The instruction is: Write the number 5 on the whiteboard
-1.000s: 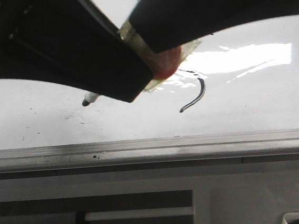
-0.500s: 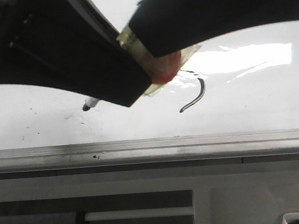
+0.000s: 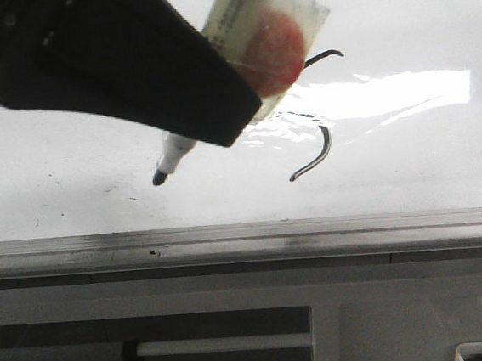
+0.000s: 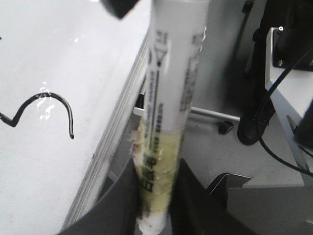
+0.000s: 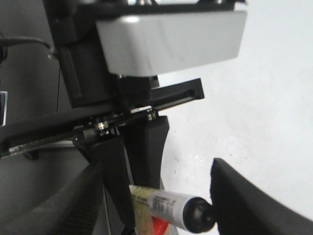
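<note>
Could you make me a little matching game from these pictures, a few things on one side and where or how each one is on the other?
Things:
1. marker
2. number 5
3. whiteboard
4. left gripper

States:
A. glossy, with a bright patch of glare
B. shut around a white barrel
C. thin black line with a hooked tail
D. dark tip pointing down at the board

Pairs: 1-D, 2-C, 3-A, 4-B
</note>
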`<action>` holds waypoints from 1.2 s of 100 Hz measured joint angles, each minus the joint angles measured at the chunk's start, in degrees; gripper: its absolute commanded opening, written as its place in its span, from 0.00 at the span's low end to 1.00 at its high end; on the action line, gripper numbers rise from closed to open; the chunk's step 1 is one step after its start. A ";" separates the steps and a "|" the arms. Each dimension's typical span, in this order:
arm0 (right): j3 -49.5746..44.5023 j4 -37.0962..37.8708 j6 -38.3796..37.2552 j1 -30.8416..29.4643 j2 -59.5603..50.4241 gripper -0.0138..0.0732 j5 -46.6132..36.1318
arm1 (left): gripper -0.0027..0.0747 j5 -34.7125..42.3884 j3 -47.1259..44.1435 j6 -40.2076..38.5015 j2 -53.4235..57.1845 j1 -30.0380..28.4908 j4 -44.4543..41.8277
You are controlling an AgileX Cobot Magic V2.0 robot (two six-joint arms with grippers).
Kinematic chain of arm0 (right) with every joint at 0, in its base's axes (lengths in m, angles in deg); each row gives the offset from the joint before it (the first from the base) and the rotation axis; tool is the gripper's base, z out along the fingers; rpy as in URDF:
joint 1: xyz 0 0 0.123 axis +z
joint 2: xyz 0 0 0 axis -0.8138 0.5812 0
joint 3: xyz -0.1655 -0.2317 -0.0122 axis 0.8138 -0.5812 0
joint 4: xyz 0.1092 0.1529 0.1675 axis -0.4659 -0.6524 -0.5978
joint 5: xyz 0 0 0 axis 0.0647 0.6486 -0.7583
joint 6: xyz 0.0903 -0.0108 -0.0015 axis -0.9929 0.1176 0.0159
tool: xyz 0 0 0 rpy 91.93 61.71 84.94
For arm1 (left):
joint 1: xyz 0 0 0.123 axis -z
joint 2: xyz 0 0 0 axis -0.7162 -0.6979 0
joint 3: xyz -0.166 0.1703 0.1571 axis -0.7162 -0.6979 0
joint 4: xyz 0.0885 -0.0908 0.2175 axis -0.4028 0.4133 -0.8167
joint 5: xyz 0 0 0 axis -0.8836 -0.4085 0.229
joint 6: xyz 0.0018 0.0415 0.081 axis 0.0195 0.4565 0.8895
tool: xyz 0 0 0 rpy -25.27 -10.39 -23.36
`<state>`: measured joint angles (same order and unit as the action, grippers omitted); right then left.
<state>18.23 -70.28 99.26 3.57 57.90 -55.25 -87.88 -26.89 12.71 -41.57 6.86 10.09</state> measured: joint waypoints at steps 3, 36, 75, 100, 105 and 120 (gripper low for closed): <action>0.00 0.00 0.00 0.00 -0.61 0.64 0.00 | 0.01 0.39 0.00 0.00 0.00 0.00 0.62; 0.09 0.03 0.09 -3.70 -6.29 0.17 1.55 | 0.01 9.19 -0.23 -9.24 -0.21 0.00 2.61; 0.09 0.03 0.09 -5.12 -8.73 0.10 5.58 | 0.01 28.77 -9.58 -23.06 -0.29 0.00 6.31; 0.09 0.03 -0.01 -5.12 -8.85 0.10 6.68 | 0.01 37.02 -10.94 -24.10 -2.50 0.00 13.93; 0.09 0.03 -0.01 -5.12 -8.85 0.10 6.68 | 0.01 37.63 -11.06 -24.10 -3.57 0.00 14.86; 0.09 0.03 -0.01 -5.12 -8.85 0.10 6.68 | 0.01 39.03 -11.06 -24.21 -6.20 0.00 16.26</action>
<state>18.32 -70.25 99.26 -1.55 49.05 -48.57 -48.85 -37.95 -11.51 -47.77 6.86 26.36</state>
